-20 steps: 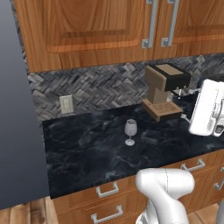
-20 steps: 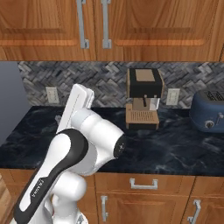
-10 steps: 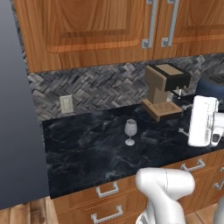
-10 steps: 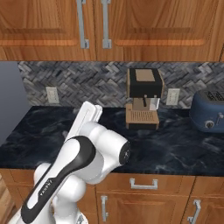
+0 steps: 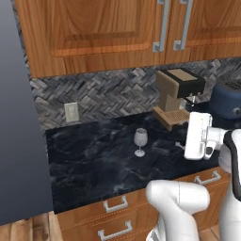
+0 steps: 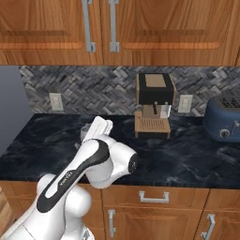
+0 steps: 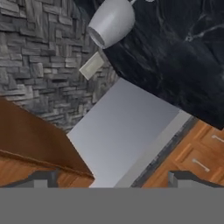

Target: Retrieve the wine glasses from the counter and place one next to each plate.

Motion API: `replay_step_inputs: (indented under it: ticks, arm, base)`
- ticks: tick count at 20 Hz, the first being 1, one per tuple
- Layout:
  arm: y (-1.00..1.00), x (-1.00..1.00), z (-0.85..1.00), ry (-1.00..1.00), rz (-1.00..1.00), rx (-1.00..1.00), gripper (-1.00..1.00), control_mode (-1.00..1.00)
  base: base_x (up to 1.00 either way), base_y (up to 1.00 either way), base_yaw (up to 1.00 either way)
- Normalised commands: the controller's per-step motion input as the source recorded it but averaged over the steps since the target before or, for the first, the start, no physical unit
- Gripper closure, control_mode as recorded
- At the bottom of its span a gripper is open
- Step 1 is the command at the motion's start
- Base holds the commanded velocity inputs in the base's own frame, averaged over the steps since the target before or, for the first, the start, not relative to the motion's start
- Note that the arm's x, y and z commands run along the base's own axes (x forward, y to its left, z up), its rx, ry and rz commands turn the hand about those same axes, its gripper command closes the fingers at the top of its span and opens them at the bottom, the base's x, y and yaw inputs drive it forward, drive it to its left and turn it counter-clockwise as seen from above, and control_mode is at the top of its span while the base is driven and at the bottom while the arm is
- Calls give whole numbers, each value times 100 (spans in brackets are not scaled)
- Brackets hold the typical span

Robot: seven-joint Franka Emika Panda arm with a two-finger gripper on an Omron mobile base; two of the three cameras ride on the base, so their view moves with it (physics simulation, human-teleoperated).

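Note:
One clear wine glass (image 5: pixel 140 141) stands upright on the black marbled counter (image 5: pixel 94 160), near its middle. My gripper (image 5: pixel 182 145) hangs to the right of the glass at about its height, a short gap away and not touching it. In the hand view the gripper (image 7: pixel 116 177) is open, its two dark fingertips (image 7: pixel 43 177) wide apart with nothing between them. There the wine glass (image 7: pixel 111 22) shows close by at the top, its bowl tipped by the camera's roll. In the right base view my arm covers most of the glass (image 6: pixel 84 132). The plates are out of view.
A brown coffee machine (image 5: pixel 176 96) stands against the herringbone backsplash behind my hand, with a blue toaster (image 5: pixel 230 99) to its right. Wooden wall cabinets (image 5: pixel 117 28) hang above. A tall grey panel (image 5: pixel 19 117) bounds the counter's left end. Drawers (image 6: pixel 154 197) run below.
My hand has come down and moved left, from near the coffee machine toward the wine glass. The glass has not moved and the jaws have stayed open.

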Motion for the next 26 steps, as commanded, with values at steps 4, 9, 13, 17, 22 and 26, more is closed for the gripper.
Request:
replay_step_inputs:
  ticks: [4, 9, 13, 17, 22, 26]
  arm:
    - [-1, 60, -48, 15, 10, 0, -100, -100]
    - [-7, 38, -15, 36, 6, 5, -100, -100]
    - [-23, 9, -1, 29, 10, 10, -100, -100]
    - [-5, 0, -24, 16, 4, 1, -100, -100]
    - [0, 5, -41, 13, 0, 0, -100, -100]
    - [0, 24, -40, 2, 0, 0, -100, -100]
  base:
    - [0, 0, 0]
    - [0, 0, 0]
    - [0, 0, 0]
    - [0, 0, 0]
    - [0, 0, 0]
    - [0, 0, 0]
